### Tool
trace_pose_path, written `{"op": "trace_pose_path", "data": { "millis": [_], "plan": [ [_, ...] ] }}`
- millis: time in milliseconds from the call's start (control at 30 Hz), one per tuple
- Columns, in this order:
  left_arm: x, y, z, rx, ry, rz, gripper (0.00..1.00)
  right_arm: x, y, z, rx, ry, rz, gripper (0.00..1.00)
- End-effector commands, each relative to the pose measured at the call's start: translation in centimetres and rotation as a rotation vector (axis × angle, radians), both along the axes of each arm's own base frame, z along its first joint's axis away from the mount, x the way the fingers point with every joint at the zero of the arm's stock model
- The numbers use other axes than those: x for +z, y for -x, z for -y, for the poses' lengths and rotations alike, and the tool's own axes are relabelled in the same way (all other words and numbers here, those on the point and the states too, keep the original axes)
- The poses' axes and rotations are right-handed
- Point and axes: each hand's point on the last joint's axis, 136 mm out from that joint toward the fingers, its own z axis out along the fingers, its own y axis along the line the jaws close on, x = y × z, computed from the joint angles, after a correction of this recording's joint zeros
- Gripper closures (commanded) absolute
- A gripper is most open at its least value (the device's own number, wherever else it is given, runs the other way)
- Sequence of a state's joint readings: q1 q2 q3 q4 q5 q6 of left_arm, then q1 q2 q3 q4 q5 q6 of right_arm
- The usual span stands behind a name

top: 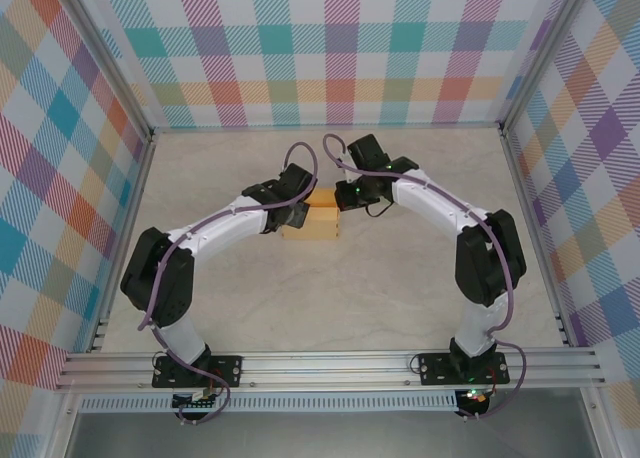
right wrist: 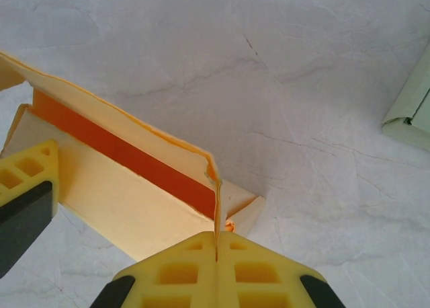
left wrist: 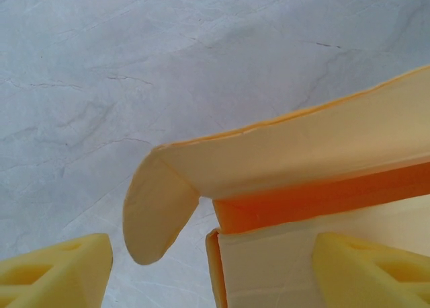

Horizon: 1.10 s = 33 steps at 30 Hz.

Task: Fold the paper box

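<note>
table (top: 330,298): pale marble | walls (top: 340,48): coloured plaid | rail (top: 330,363): metal

Two boxes (top: 312,223), not just the one. Two arms: left arm (top: 215,233), right arm (top: 440,206). Two grippers: left gripper (left wrist: 213,271), right gripper (right wrist: 216,244). One table (top: 350,303) under everything.

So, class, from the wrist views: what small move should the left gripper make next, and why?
Probably close the left gripper on the paper box wall between its open jaws: the right gripper is shut on a side flap, and the lid stands half open.
</note>
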State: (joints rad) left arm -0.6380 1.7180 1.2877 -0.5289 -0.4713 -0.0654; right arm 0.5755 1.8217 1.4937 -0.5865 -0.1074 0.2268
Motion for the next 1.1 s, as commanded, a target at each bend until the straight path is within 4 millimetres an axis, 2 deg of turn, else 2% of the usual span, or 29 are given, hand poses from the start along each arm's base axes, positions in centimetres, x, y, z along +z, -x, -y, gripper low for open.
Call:
{"op": "trace_pose_path", "data": {
  "millis": [0, 333, 667, 900, 1067],
  "plan": [
    [-1.9, 0.8, 1.2, -0.005, 0.004, -0.053, 0.23, 0.5, 1.9, -1.8, -0.01, -0.066, -0.023, 0.97],
    [-1.9, 1.4, 1.1, 0.019, -0.007, -0.046, 0.24, -2.2, 2.5, -1.6, -0.117, -0.038, -0.044, 0.98],
    [0.1, 2.0, 0.4, 0.058, 0.038, 0.006, 0.28, -3.5, 2.4, -1.2, -0.15, -0.023, -0.04, 0.98],
    [0.1, 2.3, -0.1, 0.089, 0.047, 0.01, 0.28, -4.7, 2.9, -0.7, -0.151, 0.008, -0.051, 0.99],
    [0.9, 2.5, -0.6, 0.115, 0.061, 0.027, 0.27, -5.7, 3.2, 0.0, -0.159, 0.036, -0.056, 0.99]
  ]
}}
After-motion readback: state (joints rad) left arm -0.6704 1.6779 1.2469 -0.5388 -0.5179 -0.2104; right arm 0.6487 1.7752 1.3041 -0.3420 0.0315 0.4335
